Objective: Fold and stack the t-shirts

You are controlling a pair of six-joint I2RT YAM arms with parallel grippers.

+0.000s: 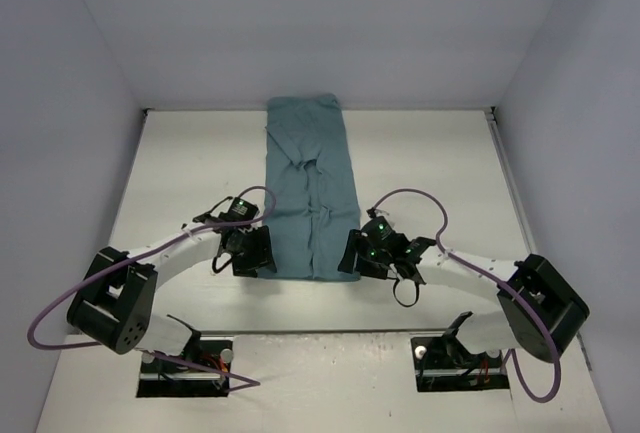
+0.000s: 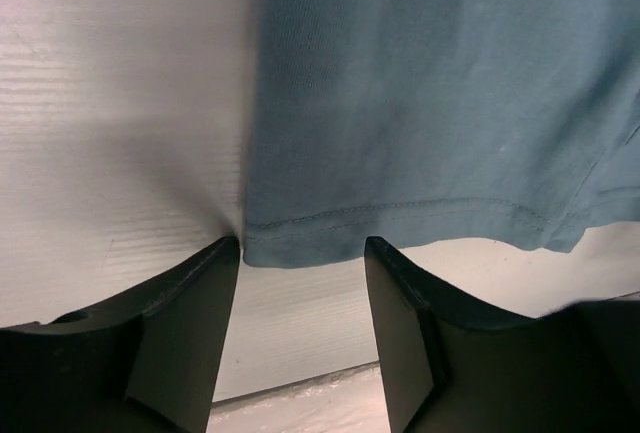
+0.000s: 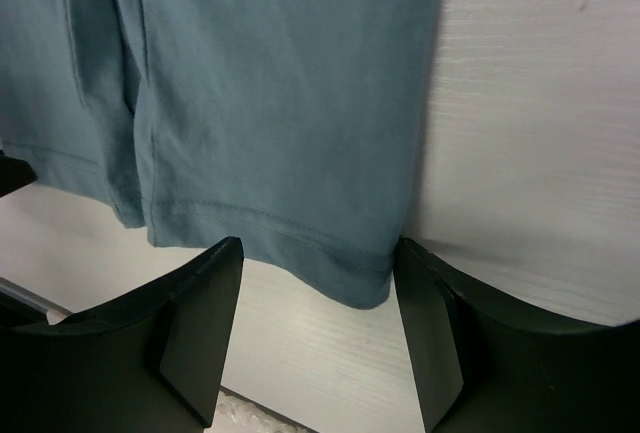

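"Teal cloth, soft and creased. I see the t-shirt (image 1: 310,188) folded into a long strip down the middle of the white table (image 1: 190,173)."

"Clamped on it?"

"No. The left gripper (image 2: 302,245) and right gripper (image 3: 320,248) each straddle a near hem corner, jaws apart, with bare table on either side."

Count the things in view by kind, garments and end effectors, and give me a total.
Teal t-shirt: 1
End effectors: 2 (left end effector, right end effector)
Total: 3
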